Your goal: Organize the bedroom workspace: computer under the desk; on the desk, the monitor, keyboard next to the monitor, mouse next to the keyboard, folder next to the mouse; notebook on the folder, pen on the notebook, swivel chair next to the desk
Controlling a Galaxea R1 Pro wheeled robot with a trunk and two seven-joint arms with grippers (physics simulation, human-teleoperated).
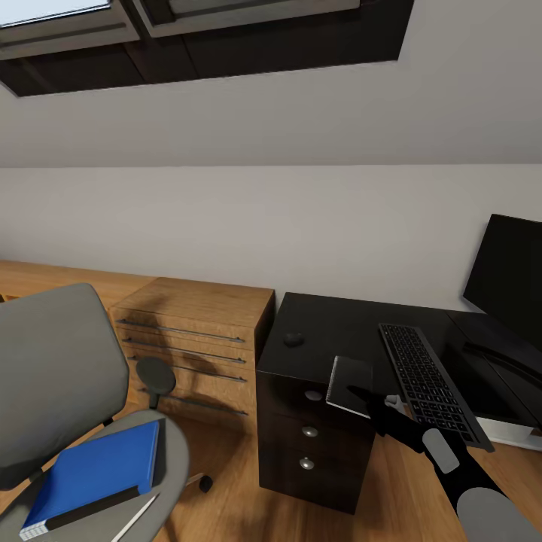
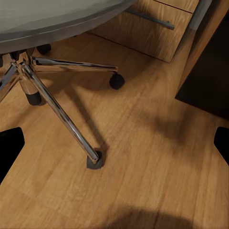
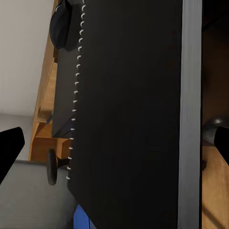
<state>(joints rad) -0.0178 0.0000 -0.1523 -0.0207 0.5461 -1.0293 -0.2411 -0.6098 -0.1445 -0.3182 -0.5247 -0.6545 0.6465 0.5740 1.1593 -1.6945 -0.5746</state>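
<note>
We see our right gripper [image 1: 374, 400] at the front edge of the black bench [image 1: 331, 331], its fingers spread wide around the notebook [image 1: 349, 385], which lies on the bench, jutting over the edge above the bench's drawer unit. In the right wrist view the notebook [image 3: 129, 114] shows its black cover and its white wire spiral close up, with the fingers' dark tips at the two sides of the picture.

The mouse [image 1: 293, 339] lies on the bench near its left end, apart from the notebook. The keyboard [image 1: 430, 384] lies on the bench just right of the gripper, running from the back toward the front edge. The monitor [image 1: 508, 278] stands at the right, behind the keyboard.

The swivel chair [image 1: 56, 376] is at the left, in front of a light wooden dresser [image 1: 199, 339]. On its seat lies the blue folder [image 1: 94, 470], with the pen [image 1: 135, 518] just beside it at the seat's front.

In the left wrist view our left gripper [image 2: 114, 143] points down at the wooden floor [image 2: 143, 181] beside the chair's chrome base [image 2: 57, 109]; its fingers are spread wide and hold nothing.

We can read no brand, label or writing on anything.
</note>
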